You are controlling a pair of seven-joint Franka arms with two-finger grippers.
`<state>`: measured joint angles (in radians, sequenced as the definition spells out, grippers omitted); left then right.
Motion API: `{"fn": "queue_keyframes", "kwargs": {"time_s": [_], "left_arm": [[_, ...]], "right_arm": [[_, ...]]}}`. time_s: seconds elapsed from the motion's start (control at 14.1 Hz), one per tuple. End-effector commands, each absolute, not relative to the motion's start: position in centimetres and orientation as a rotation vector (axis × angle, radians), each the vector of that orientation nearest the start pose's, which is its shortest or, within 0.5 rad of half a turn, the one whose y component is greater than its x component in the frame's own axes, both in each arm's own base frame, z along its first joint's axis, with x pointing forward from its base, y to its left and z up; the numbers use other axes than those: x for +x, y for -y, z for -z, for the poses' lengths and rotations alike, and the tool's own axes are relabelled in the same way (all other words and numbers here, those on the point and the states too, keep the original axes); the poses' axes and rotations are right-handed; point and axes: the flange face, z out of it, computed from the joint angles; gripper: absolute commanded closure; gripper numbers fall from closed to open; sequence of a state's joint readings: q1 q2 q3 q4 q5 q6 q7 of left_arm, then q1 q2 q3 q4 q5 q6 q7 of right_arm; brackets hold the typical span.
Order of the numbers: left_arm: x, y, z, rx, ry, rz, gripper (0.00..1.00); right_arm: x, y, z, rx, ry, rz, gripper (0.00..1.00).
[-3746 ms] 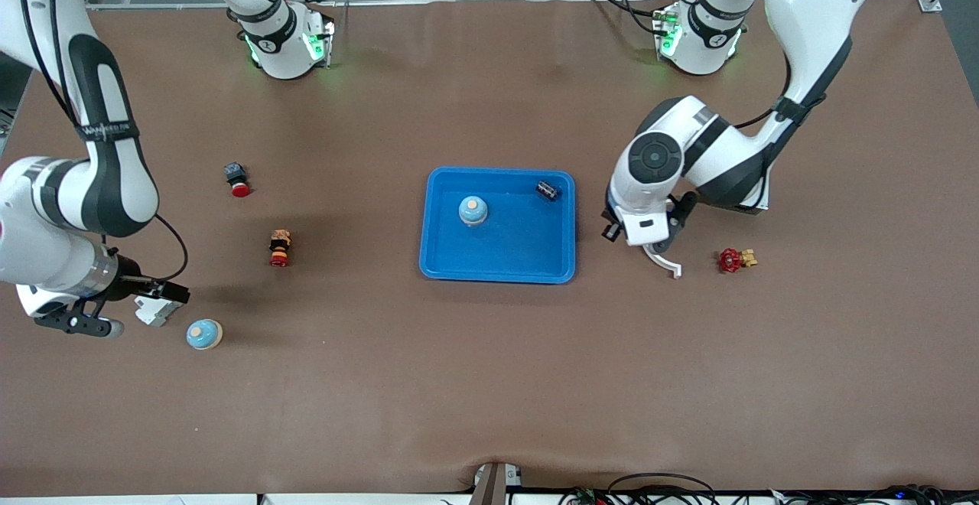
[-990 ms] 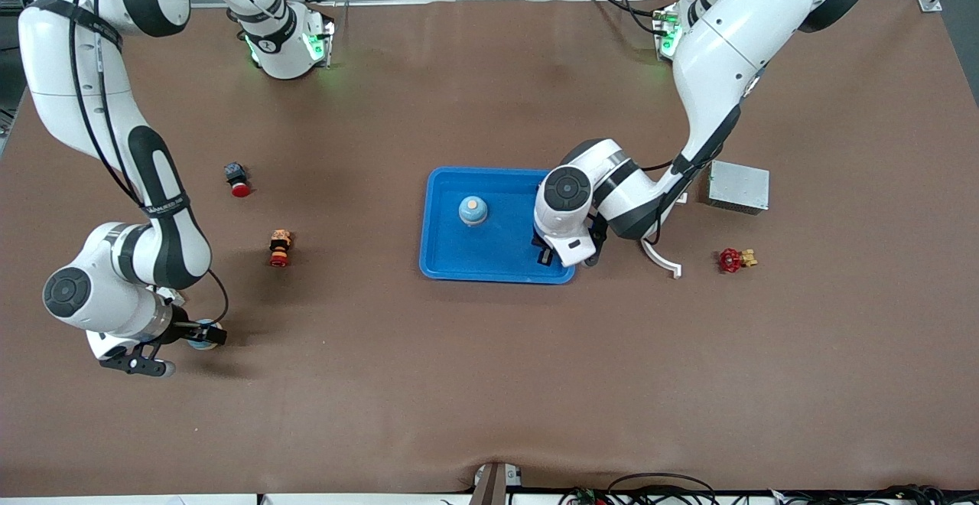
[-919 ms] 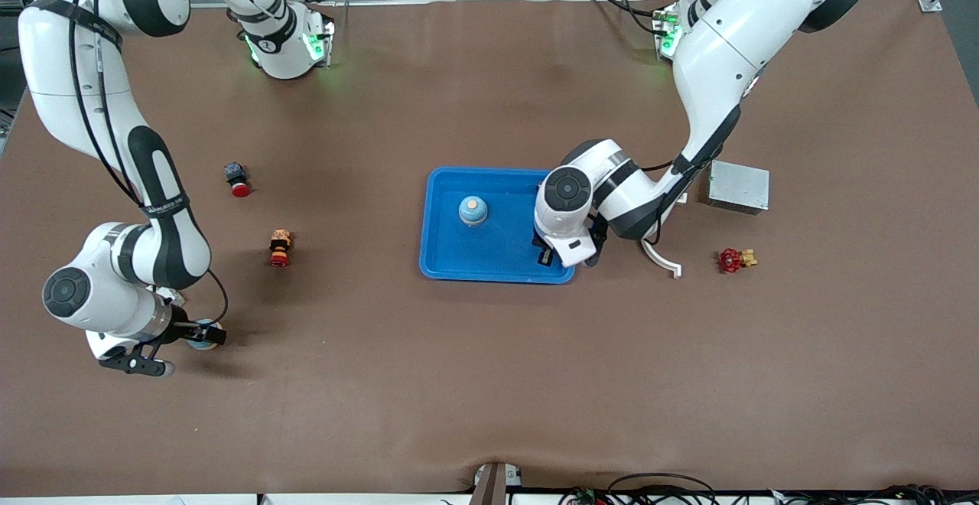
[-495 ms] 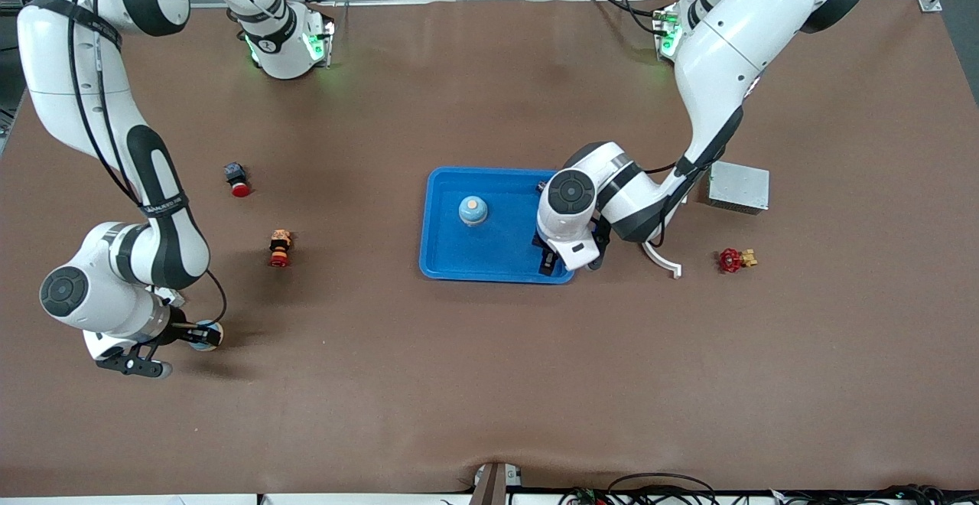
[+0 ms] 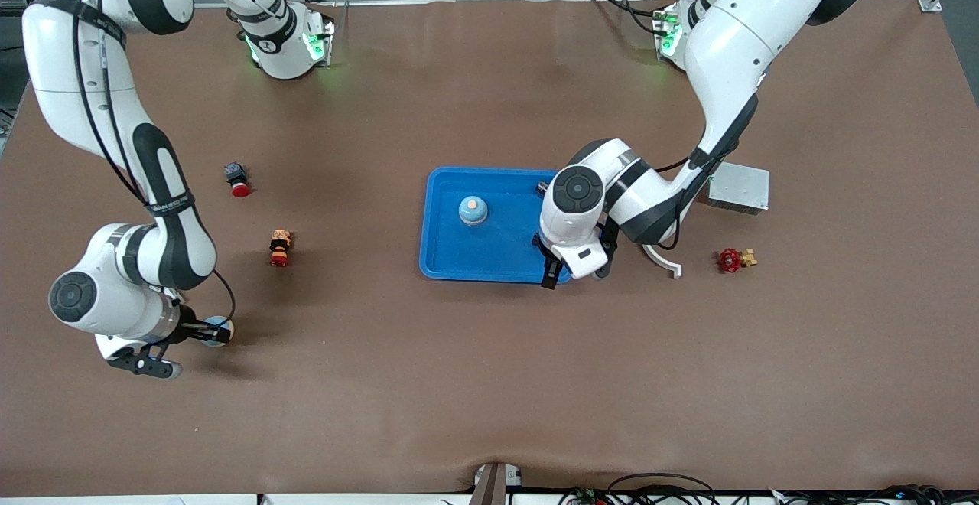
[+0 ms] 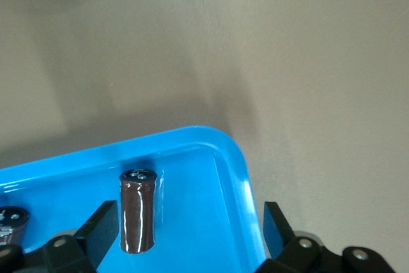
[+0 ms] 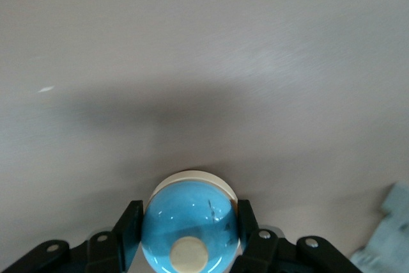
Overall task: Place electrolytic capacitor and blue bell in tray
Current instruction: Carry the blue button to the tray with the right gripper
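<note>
The blue tray [image 5: 459,260] lies mid-table with one blue bell [image 5: 473,210] in it. My left gripper [image 5: 552,266] [image 6: 188,234] hangs open over the tray's corner nearest the front camera, at the left arm's end. A dark electrolytic capacitor [image 6: 137,210] lies on its side in that corner, close to one finger [image 6: 101,229] and well apart from the other. Another capacitor [image 6: 9,220] shows at the edge of the left wrist view. My right gripper [image 5: 208,332] [image 7: 189,228] is shut on a second blue bell [image 5: 219,331] [image 7: 192,209], low over the table at the right arm's end.
A black-and-red push button [image 5: 239,180] and an orange-and-red part [image 5: 280,248] lie between the right gripper and the tray. Toward the left arm's end are a white curved piece [image 5: 664,262], a red valve [image 5: 733,260] and a grey metal box [image 5: 738,186].
My left gripper opened and let go of the capacitor in the tray. My right gripper closed on the blue bell and shifted a little toward the tray with it.
</note>
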<state>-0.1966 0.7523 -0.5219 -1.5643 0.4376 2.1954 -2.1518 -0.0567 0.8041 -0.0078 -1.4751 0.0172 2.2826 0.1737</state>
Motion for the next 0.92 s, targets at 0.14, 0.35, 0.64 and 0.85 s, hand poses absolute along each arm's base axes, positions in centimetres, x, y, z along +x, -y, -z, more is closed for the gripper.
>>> {"fn": "queue_keyframes", "kwargs": {"time_s": [0.14, 0.35, 0.64, 0.85], "left_arm": [[57.1, 40.0, -29.0, -2.541, 1.795, 0.076, 0.00], [57.3, 38.5, -33.3, -2.648, 1.576, 0.132, 0.00], [57.7, 35.2, -39.0, -2.773, 1.202, 0.120, 0.00], [58.7, 28.7, -44.2, -2.809, 0.930, 0.057, 0.00]], "right_arm": [[71.0, -5.8, -26.1, -3.053, -0.662, -0.050, 1.00], [70.2, -12.7, -27.9, -2.944, -0.818, -0.071, 1.00], [68.0, -22.7, -29.2, -2.857, -0.976, -0.094, 1.00], [65.4, -29.2, -29.2, -2.854, -1.039, -0.099, 1.00]]}}
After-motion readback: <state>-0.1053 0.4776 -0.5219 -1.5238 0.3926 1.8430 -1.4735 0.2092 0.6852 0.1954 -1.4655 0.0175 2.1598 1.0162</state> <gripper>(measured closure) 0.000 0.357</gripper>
